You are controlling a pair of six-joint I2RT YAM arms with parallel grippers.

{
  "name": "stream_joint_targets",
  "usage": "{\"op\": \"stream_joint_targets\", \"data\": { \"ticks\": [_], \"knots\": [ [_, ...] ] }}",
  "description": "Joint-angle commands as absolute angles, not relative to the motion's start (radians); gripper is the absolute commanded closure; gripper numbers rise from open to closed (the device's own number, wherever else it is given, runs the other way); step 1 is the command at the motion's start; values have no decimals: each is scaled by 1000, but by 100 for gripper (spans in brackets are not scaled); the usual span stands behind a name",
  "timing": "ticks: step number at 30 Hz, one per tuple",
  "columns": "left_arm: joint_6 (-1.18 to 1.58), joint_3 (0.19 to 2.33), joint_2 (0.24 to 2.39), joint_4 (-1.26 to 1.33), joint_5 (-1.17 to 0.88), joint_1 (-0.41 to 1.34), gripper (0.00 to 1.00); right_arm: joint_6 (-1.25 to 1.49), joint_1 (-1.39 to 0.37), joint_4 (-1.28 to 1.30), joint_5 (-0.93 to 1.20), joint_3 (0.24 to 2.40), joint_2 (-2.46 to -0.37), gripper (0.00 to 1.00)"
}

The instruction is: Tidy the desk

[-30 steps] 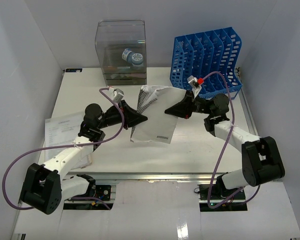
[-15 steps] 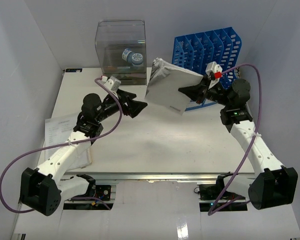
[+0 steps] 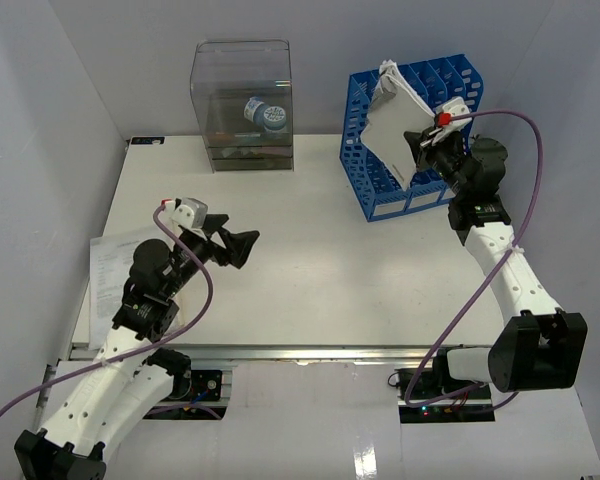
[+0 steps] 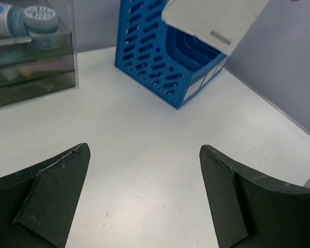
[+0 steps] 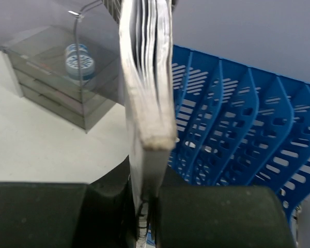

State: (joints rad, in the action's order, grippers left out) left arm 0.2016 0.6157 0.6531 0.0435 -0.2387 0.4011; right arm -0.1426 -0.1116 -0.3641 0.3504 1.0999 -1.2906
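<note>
Two grippers, two different states. The right gripper (image 3: 417, 150) is clamped tight on a booklet (image 3: 390, 118). The right wrist view shows its fingers pressed to both faces of the booklet's (image 5: 147, 77) lower end, with the page edges standing up between them. The booklet is held in the air, tilted, over the near slots of the blue rack (image 3: 365, 175). From the left wrist view its bottom edge (image 4: 212, 18) hangs over the rack's top rim (image 4: 155, 62); whether it touches a divider cannot be told.

The left gripper (image 3: 235, 245) is spread wide and holds nothing. In its own camera the two dark fingertips (image 4: 57, 191) sit far apart with bare white surface between them, and it hovers without touching anything.

The desk (image 3: 310, 270) lies under both arms, its metal rail along the near edge by the arm bases. The rack stands at the far right corner, close to the right edge. A clear box (image 3: 242, 100) stands at the far edge left of centre, with round containers (image 3: 265, 113) inside. A gap of tabletop separates the box from the rack. A sheet (image 3: 110, 270) lies at the left edge, partly under the left arm. The middle and near right of the desk is open surface, well apart from the box, rack and sheet.
</note>
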Motion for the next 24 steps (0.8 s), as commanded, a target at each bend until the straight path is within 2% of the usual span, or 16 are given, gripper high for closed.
{"op": "stream_joint_targets", "data": {
  "ticks": [1, 12, 18, 24],
  "knots": [
    [188, 583, 590, -64, -198, 399, 2, -221, -99, -527, 203, 1101, -1265, 92],
    [144, 515, 520, -147, -143, 397, 2, -193, -100, -506, 181, 1111, -1230, 92],
    [145, 505, 489, -157, -140, 398, 2, -171, -104, -511, 239, 1095, -1250, 92],
    [149, 503, 478, -166, -138, 398, 2, -200, -190, -504, 238, 1102, -1279, 92]
  ]
}}
